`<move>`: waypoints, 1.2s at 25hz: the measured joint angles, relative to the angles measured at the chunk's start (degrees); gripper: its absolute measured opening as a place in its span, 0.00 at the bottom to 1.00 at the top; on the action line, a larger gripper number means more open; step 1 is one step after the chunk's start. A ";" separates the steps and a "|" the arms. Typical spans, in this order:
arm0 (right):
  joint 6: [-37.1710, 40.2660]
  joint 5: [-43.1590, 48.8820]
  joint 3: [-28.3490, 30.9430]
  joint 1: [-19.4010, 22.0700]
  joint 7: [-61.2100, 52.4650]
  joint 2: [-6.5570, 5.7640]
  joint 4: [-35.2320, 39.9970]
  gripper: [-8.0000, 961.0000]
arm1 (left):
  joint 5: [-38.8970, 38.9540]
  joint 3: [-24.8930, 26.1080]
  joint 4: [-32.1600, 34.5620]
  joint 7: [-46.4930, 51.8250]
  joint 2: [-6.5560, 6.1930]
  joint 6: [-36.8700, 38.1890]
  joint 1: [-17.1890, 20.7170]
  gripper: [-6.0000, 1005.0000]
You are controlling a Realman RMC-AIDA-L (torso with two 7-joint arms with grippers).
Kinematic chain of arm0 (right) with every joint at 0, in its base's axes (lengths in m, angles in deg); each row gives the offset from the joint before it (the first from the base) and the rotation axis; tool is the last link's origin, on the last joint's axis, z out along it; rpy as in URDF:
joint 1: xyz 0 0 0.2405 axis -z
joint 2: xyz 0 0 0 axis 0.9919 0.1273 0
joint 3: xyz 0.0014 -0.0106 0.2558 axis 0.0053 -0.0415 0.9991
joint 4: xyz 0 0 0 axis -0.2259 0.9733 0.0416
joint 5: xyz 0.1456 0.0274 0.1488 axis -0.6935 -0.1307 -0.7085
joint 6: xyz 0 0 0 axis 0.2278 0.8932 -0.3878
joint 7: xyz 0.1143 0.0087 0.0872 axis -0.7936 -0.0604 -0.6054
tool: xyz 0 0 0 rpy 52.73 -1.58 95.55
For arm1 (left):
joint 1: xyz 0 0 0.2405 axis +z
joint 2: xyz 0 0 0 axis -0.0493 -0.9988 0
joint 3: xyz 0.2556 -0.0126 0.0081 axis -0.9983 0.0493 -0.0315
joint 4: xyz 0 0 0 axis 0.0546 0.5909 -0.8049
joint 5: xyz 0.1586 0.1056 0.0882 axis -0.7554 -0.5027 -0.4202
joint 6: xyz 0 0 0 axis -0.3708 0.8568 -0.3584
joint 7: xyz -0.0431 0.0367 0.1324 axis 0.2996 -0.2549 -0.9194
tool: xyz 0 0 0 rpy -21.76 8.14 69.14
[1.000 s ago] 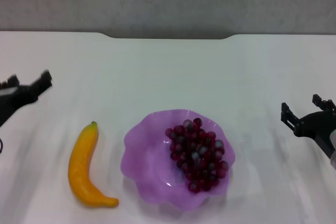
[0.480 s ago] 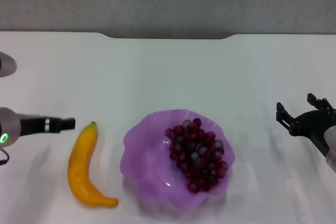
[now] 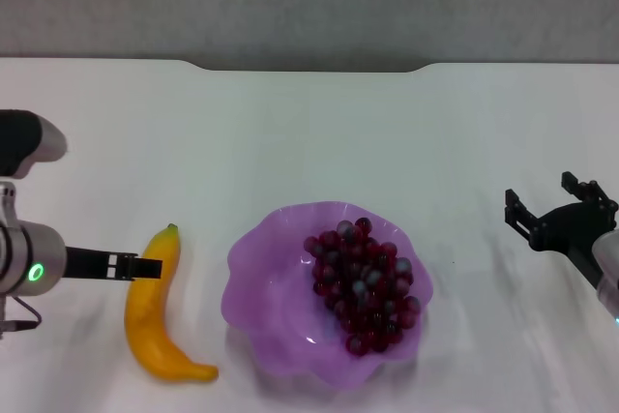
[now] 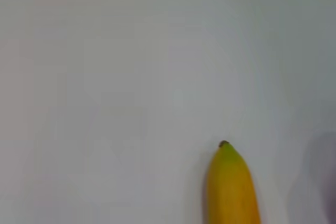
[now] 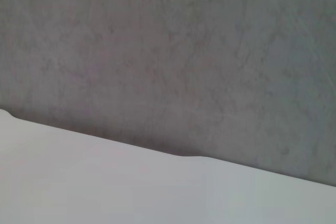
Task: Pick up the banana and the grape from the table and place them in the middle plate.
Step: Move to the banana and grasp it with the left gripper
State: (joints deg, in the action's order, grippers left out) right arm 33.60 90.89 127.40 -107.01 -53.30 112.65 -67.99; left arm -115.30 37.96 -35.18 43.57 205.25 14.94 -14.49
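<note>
From the head view, the left gripper (image 3: 143, 266) reaches in from the left side and sits over the upper half of the banana (image 3: 155, 307), just below its green stem tip. Its dark fingers show edge-on, so I cannot tell whether they are spread or closed. The banana lies on the table (image 3: 309, 132), curving away below and toward the robot from the gripper. Just beyond the gripper's tip, to its right, is the plate (image 3: 261, 287), with the grapes (image 3: 363, 284) already heaped in its right half. The right gripper (image 3: 553, 218) hangs well out to the right of the plate, fingers spread, holding nothing.

In the left wrist view only the stem end of the banana (image 4: 230, 184) shows against bare table (image 4: 105, 77); none of the gripper's own fingers appear, so the banana's end sits off to one side of what this camera sees.

The right wrist view shows only the far table edge (image 5: 79, 182) and a grey wall (image 5: 168, 45).

The grapes look done; the banana is what remains. The risk I see is a grip taken near the stem end: the long curved fruit could swing or slip out, and its low end could catch the plate's wavy rim. The freed banana could also press on the grapes and roll some out.
</note>
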 joint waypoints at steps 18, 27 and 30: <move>0.45 -0.08 0.00 -0.10 -0.03 -0.09 0.14 0.86 | -0.38 -5.84 10.85 4.28 0.10 9.00 -3.95 0.89; 0.59 -0.06 0.13 -0.11 -0.14 -0.07 0.10 0.86 | -1.78 -6.91 13.89 4.65 0.08 10.35 -4.20 0.89; 0.59 -0.17 0.01 -0.11 -0.14 -0.02 0.12 0.86 | -1.82 -6.89 13.94 4.82 0.08 10.40 -4.14 0.89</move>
State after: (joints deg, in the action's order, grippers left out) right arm 34.19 90.72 127.41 -107.12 -53.44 112.63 -67.87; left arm -117.11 31.06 -21.25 48.39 205.34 25.34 -18.62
